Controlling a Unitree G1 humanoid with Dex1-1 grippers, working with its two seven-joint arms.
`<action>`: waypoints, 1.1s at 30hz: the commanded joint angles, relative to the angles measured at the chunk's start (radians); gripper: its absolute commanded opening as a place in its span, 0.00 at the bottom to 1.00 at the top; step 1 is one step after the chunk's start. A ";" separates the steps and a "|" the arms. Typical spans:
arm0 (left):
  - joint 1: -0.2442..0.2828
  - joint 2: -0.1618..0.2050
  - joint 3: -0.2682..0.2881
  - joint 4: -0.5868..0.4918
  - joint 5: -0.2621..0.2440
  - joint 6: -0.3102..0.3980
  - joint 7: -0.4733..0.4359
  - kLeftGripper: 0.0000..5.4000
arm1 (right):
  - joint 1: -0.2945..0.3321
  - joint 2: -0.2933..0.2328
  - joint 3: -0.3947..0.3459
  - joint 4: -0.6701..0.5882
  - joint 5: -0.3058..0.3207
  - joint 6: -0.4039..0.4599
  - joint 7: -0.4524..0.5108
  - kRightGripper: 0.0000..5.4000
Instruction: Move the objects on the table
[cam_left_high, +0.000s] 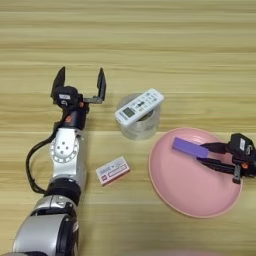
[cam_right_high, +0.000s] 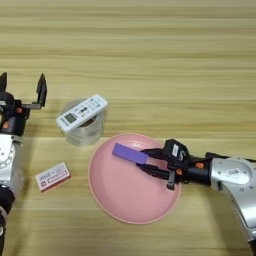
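The right end effector (cam_right_high: 146, 160) pinched the purple block (cam_right_high: 129, 153) over the pink plate (cam_right_high: 131, 202). The left end effector (cam_left_high: 80, 82) stood wide open beside the remote (cam_left_high: 139, 106) resting atop the tape roll (cam_left_high: 140, 127).

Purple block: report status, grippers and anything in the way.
Right gripper over pink plate, fingers around purple block. Left gripper open, empty. Remote on tape roll. Nothing blocking.
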 joint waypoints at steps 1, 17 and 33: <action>-0.009 0.003 -0.001 0.001 0.009 -0.007 0.002 1.00 | -0.004 -0.009 0.005 0.004 -0.010 -0.009 0.004 0.26; -0.010 0.004 0.001 0.003 0.006 -0.008 0.000 1.00 | -0.009 -0.002 0.008 0.021 -0.017 -0.013 -0.001 0.34; -0.011 0.005 0.000 0.001 0.004 -0.006 -0.005 1.00 | -0.097 0.102 -0.159 -0.051 0.201 0.021 -0.100 0.71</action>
